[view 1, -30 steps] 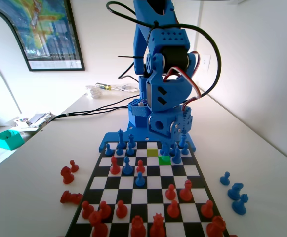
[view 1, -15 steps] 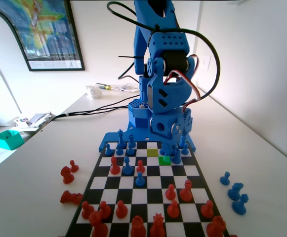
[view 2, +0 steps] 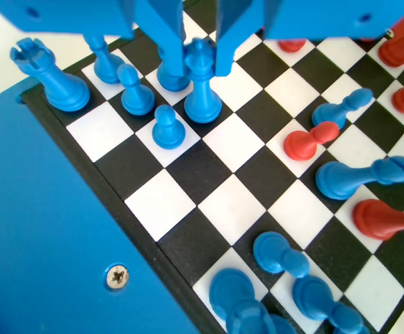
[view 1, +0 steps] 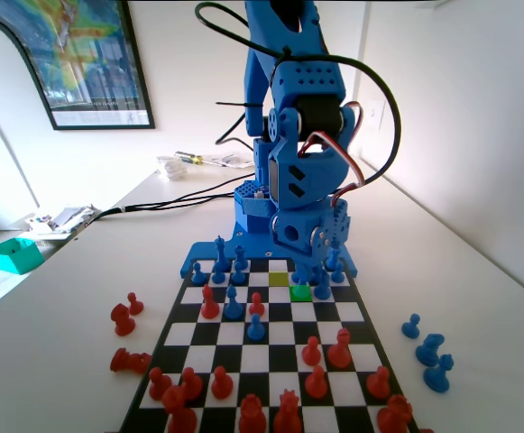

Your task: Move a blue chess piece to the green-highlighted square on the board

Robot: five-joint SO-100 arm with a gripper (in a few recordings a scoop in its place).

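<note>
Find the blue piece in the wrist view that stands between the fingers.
It is the tall blue piece with a crown on top: a finger hangs on each side of its head. The short pawns beside it stand clear of the fingers.

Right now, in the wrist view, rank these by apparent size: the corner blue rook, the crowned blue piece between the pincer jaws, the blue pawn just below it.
1. Crowned piece and rook: nearly alike, so not ranked.
2. Blue pawn: clearly smallest.
</note>
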